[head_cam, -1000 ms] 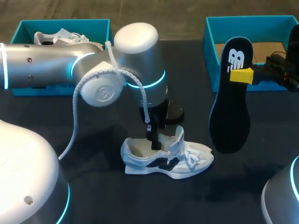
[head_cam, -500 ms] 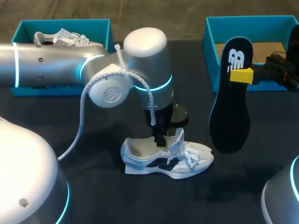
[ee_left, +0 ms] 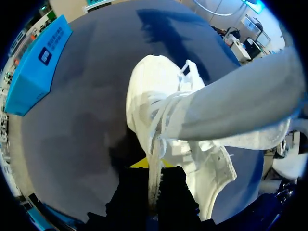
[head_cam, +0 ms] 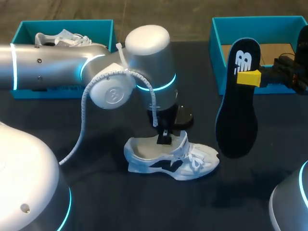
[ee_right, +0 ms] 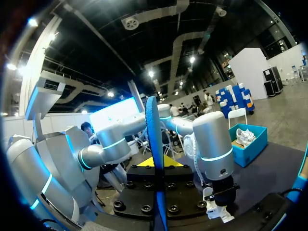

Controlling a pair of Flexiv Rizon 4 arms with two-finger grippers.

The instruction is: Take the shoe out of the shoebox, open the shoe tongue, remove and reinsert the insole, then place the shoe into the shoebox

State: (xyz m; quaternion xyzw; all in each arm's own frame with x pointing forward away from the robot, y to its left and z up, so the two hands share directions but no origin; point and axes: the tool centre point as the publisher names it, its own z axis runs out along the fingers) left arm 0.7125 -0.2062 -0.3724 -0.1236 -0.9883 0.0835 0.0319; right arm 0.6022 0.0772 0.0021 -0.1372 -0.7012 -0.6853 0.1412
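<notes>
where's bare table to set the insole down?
Bare: table strip between the shoe and near edge; far patch between left shoebox and right shoebox. Crowded: mid-table, where the left tool pinches the shoe, with the insole hanging from the right tool beside it.

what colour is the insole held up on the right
The insole is black, white logo, blue edge; clearest in head view.
</notes>
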